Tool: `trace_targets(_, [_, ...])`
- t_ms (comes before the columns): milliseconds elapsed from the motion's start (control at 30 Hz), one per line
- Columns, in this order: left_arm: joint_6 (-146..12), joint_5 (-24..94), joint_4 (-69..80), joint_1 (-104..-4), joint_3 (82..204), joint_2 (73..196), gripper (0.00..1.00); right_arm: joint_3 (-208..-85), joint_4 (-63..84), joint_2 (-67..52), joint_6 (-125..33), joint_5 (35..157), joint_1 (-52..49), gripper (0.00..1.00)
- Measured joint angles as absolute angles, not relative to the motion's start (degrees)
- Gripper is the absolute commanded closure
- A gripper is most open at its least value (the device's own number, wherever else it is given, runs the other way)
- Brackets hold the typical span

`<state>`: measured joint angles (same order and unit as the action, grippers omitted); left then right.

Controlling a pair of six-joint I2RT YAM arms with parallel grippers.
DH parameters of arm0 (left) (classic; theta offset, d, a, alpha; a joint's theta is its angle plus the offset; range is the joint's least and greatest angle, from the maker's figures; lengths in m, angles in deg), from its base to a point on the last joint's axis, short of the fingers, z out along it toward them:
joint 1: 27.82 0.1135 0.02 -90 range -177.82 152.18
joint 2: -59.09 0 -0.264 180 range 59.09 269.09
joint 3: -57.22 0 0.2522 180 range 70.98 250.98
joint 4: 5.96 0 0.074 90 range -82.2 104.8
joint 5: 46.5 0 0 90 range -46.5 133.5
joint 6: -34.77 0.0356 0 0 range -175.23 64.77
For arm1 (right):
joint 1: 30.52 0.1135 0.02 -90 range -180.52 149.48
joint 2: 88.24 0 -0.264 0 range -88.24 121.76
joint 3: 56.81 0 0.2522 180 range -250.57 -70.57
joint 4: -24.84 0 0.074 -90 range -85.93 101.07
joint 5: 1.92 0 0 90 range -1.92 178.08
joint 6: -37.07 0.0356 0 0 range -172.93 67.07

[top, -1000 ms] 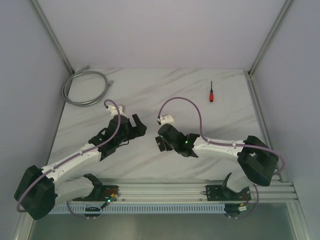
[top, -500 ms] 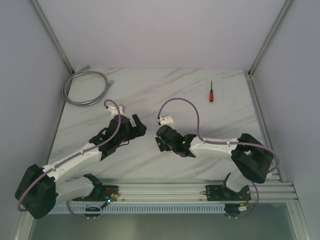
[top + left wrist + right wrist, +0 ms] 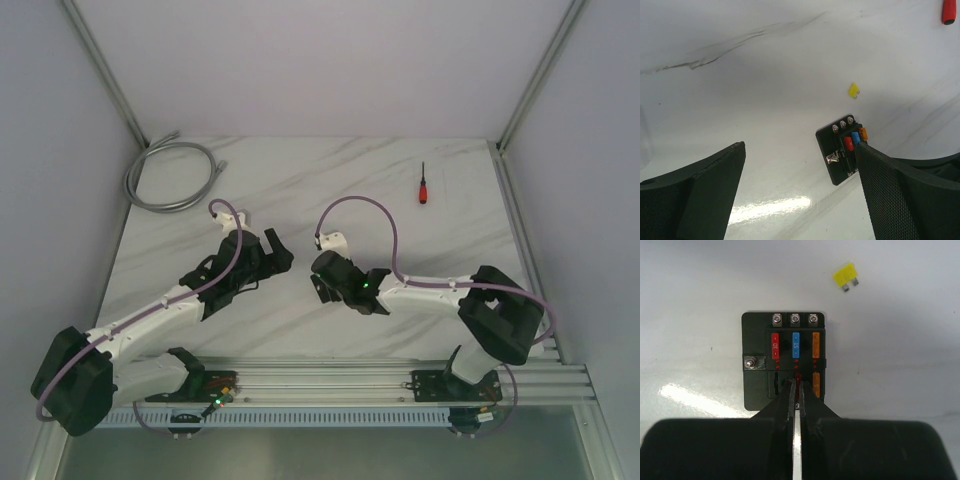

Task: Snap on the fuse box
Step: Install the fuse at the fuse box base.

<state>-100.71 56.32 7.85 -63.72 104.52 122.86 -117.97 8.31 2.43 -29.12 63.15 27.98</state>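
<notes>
Fuse box (image 3: 784, 347) lay flat mid-table, slightly toward the near edge. Right gripper (image 3: 796, 385) was pressed nearly together at its lower slots; whether it pinched anything was unclear. Left gripper (image 3: 800, 165) was spread wide, clear of the box. Yellow fuse (image 3: 846, 276) lay loose nearby.

1. The top external camera sits high behind the 6 o'clock edge of the counter (image 3: 330, 170), facing down over all of it; the screwdriver (image 3: 423, 186) lies towards 1 o'clock.
2. The left wrist camera looks slantwise across the counter past its spread left claw (image 3: 800, 146), with the fuse box (image 3: 835, 150) near, at 4 o'clock.
3. The right wrist camera faces straight down, very close, with the right claw (image 3: 797, 385) at 6 o'clock.
4. Both wrist views share the fuse box and the yellow fuse (image 3: 853, 90); the top and left wrist views share the screwdriver.
</notes>
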Motion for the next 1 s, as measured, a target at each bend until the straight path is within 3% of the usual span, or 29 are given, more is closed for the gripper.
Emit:
trace_targets(267, [-101.1, 56.3, 7.9, -63.7, 104.5, 122.8, 0.0, -118.0, 8.7, 2.7, -29.1, 62.7, 28.0, 0.99])
trace_targets(867, [-101.3, 56.2, 7.9, -63.7, 104.5, 122.6, 0.0, -118.3, 5.6, 2.6, -29.7, 62.1, 28.0, 0.66])
trace_targets(1000, [-101.3, 56.2, 7.9, -63.7, 104.5, 122.5, 0.0, -119.0, 4.1, 2.5, -30.1, 62.1, 28.0, 0.64])
